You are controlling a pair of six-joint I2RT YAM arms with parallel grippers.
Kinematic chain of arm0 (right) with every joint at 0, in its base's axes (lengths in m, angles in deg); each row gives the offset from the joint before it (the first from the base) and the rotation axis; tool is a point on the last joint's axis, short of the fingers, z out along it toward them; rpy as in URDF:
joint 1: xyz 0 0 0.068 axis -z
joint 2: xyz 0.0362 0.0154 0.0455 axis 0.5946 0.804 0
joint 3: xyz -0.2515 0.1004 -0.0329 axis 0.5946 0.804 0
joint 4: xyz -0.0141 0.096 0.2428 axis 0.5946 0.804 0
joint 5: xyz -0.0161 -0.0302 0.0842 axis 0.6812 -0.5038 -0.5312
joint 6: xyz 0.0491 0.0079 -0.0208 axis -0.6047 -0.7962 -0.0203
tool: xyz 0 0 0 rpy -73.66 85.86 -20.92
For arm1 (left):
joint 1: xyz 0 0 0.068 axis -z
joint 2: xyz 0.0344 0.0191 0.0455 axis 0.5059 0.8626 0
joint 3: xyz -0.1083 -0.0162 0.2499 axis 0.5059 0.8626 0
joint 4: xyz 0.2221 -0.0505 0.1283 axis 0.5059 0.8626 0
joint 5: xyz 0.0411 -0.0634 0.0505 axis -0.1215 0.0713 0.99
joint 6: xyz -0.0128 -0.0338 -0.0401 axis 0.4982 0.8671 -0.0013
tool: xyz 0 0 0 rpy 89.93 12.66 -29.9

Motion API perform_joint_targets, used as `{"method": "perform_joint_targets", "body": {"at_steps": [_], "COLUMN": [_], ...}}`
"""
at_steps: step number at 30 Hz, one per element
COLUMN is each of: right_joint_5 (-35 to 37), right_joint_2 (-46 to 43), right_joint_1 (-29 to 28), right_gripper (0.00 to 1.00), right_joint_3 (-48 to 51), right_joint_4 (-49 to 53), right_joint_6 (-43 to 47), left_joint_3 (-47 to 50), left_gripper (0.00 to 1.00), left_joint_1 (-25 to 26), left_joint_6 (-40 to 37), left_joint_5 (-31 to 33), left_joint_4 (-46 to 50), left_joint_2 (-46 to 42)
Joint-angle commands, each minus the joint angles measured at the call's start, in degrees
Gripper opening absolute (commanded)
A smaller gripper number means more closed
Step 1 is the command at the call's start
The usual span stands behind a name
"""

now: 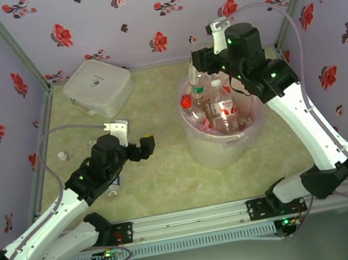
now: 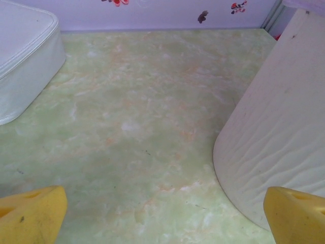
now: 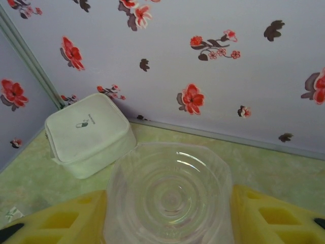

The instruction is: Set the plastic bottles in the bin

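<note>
Plastic bottle [image 3: 170, 195] held in right hand [image 3: 170, 223], above bin [image 1: 225, 149]

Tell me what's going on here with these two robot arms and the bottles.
The right hand grips a clear plastic bottle above the far rim of the pink-lined bin and has not yet released it. Several bottles already lie inside. The left hand is wide open and empty, well above the table to the left of the bin, with the white lidded box beyond it.
</note>
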Motion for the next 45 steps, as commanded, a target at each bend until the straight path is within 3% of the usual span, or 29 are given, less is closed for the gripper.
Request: {"method": "perform_joint_targets", "body": {"at_steps": [1,9,18,31,45], "right_joint_5": [-1.91,-9.72,-16.06,-15.19,-19.33], "right_joint_2": [1.13,3.27,0.98,-2.59,1.86], "right_joint_1": [1.11,8.18,11.45,11.67,11.61], "right_gripper": [0.14,0.13,0.13,0.11,0.17], "right_joint_3": [0.23,4.23,1.35,0.46,17.76], "right_joint_4": [4.47,6.91,12.78,16.66,6.72], "right_joint_6": [-2.97,-10.39,-11.54,-10.69,-16.5], "left_joint_3": [-0.55,-0.77,-1.43,-2.11,-2.09], "left_gripper": [1.0,1.0,1.0,1.0,1.0], "left_joint_1": [-0.72,-0.9,-1.16,-1.6,-1.86], "left_joint_6": [1.17,1.53,1.67,1.44,1.88], "left_joint_5": [1.26,1.08,0.14,-1.19,-2.15], "left_joint_4": [1.48,2.91,2.8,1.88,2.0], "left_joint_2": [-0.29,0.22,1.95,4.14,5.27]}}
